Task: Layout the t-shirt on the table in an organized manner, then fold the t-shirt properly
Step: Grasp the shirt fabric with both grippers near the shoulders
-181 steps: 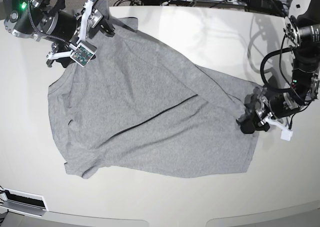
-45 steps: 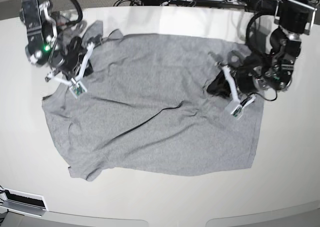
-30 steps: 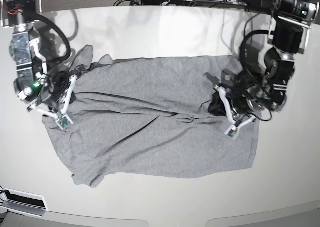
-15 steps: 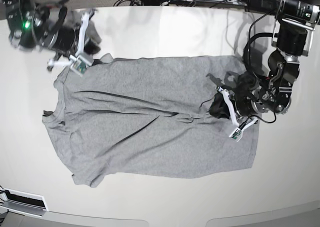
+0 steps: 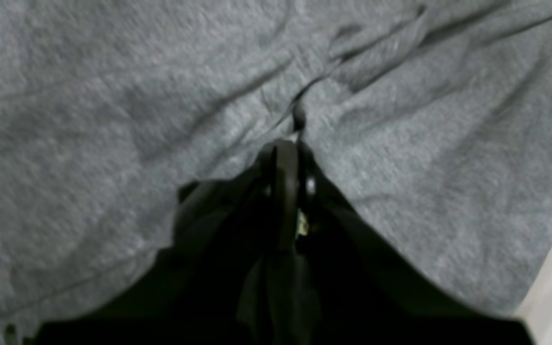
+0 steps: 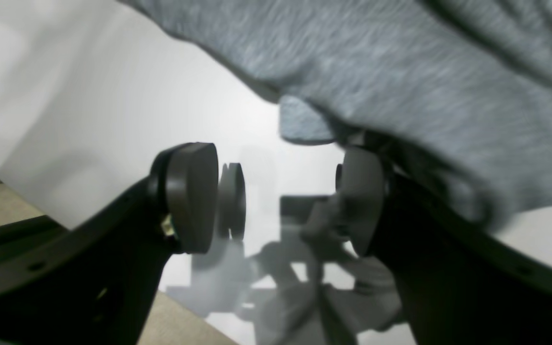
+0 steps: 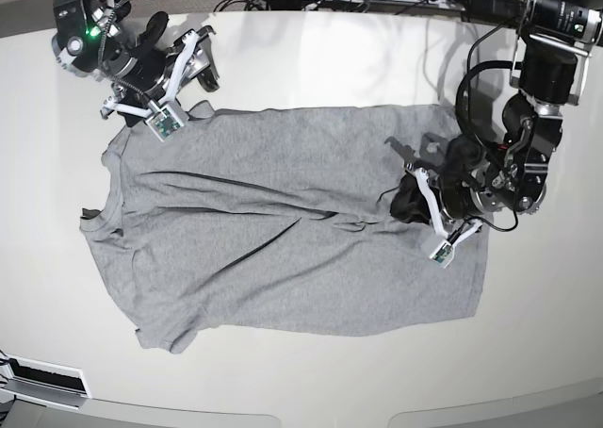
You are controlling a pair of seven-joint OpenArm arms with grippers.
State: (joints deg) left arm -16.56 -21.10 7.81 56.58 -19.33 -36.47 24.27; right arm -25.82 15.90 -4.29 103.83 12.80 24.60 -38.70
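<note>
A few seconds back my right gripper [image 7: 200,70] was clamped at the shirt's far-left corner; now its jaws have sprung wide and the sleeve has dropped from them. The t-shirt [image 7: 283,230] itself lies spread across the middle of the table [image 7: 311,60], collar to the left and hem to the right, with a long crease running through its centre. My left gripper [image 7: 407,205] has shifted but is still near the shirt's right end.

The overhead view gives the whole layout but hides my fingertips. My right wrist camera shows what it cannot: two round pads [image 6: 192,196] standing far apart with only glossy tabletop between them, and the shirt's edge [image 6: 400,81] draped just beyond, brushing the right-hand finger. My left wrist camera shows my other jaws pressed tightly together, pinching a small ridge of grey cloth [image 5: 300,117] that puckers into folds around the tips.

So my right gripper grasps nothing, and my left grips the shirt.
</note>
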